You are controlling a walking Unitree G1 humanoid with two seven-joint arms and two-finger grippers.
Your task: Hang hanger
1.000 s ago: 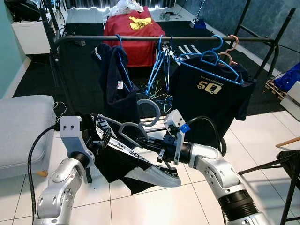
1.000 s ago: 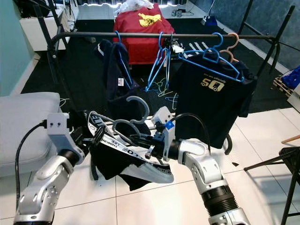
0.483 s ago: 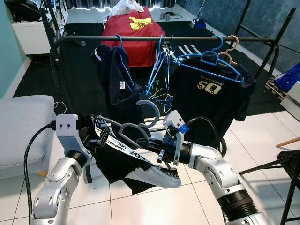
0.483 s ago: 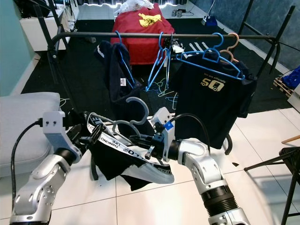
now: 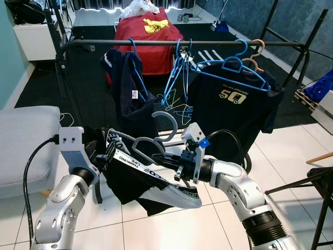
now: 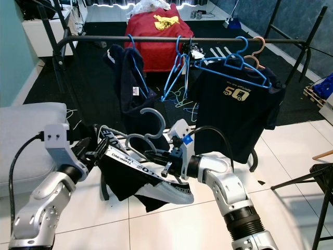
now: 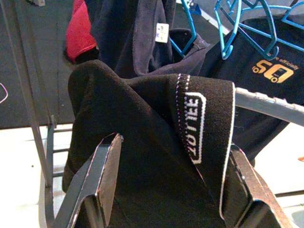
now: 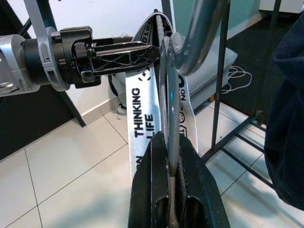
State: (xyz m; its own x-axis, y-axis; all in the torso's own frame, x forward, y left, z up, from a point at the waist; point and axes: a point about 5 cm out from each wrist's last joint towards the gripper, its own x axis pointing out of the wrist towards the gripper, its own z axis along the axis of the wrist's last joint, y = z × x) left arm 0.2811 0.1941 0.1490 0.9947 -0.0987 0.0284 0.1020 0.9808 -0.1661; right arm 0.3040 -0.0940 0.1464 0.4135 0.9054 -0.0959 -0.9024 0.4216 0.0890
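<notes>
Compared with a second earlier, the left gripper had been drawn a bit further out to the robot's left, and the black garment was stretched with it. The garment's waistband was between the left fingers, which stood wide apart around the cloth. The grey hanger was gripped by the closed right gripper, just below and in front of the clothes rail. On the rail, a dark shirt and blue hangers were hung.
</notes>
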